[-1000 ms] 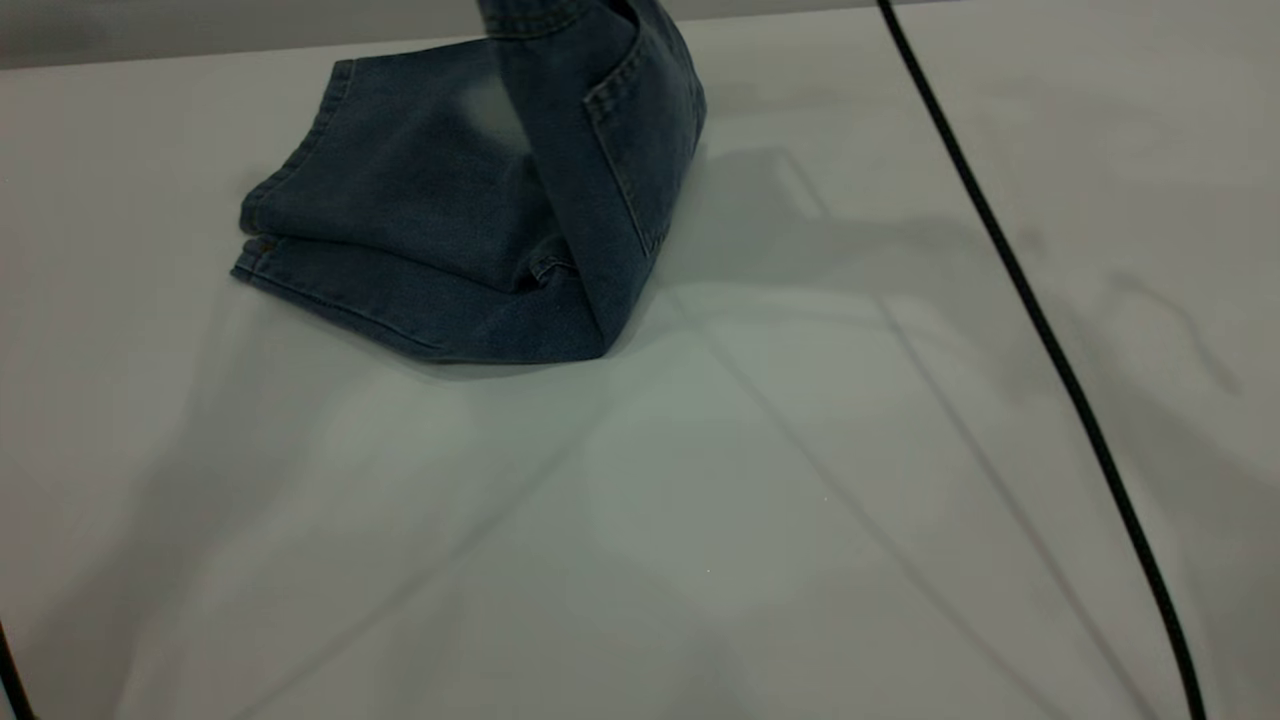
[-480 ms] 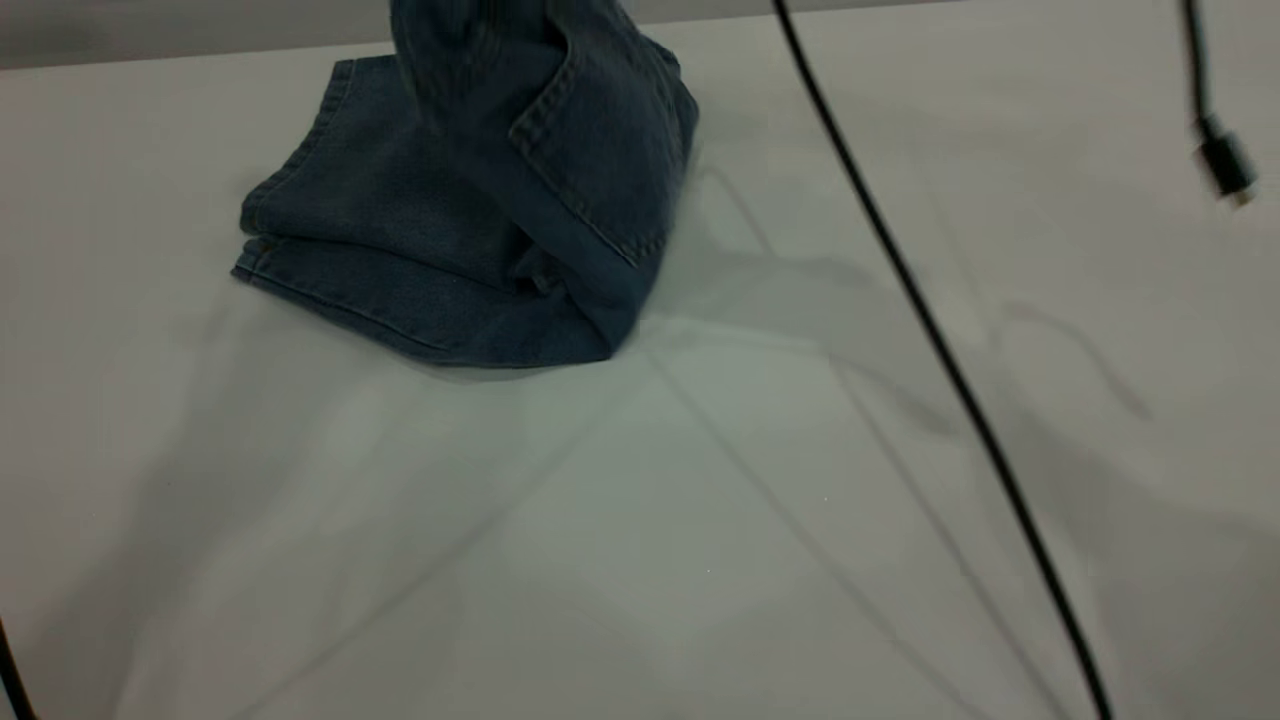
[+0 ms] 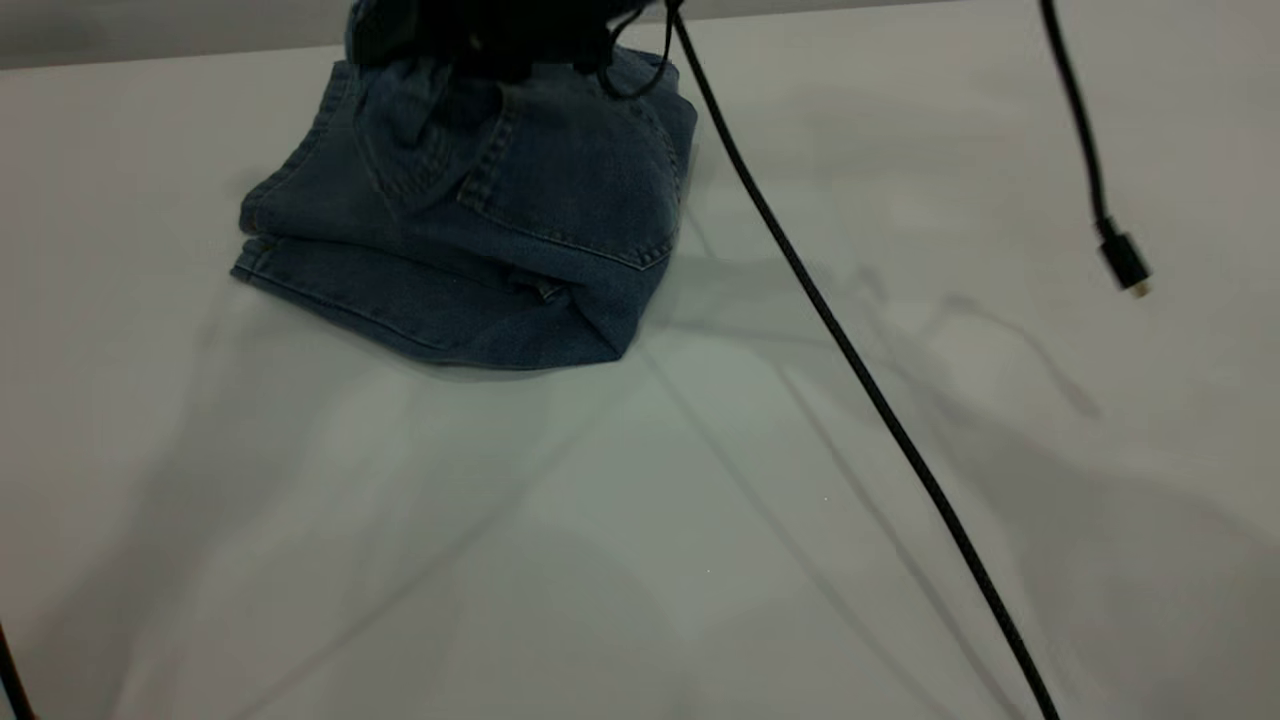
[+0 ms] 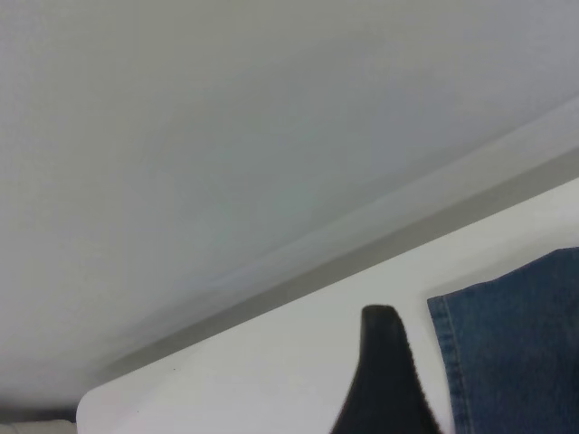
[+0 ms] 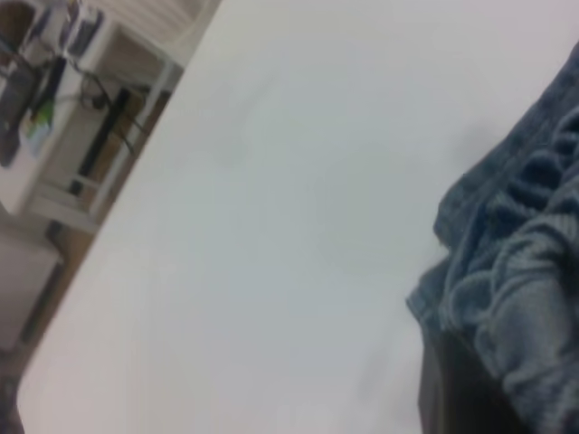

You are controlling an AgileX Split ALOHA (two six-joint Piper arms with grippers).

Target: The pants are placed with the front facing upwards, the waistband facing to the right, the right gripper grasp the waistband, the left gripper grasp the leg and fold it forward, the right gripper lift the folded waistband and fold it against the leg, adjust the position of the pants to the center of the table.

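Right gripper (image 3: 500, 35) clamped on the ruffled waistband (image 5: 520, 271), folding the pants (image 3: 470, 230) over on the table (image 3: 700, 480); left gripper (image 4: 384, 380) open and empty.

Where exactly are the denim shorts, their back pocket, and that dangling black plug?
Blue denim shorts (image 3: 330, 215), exterior view, left folded layer.
Square back pocket (image 3: 580, 190), exterior view, pocket middle.
Dangling black cable plug (image 3: 1124, 261), exterior view, plug body.
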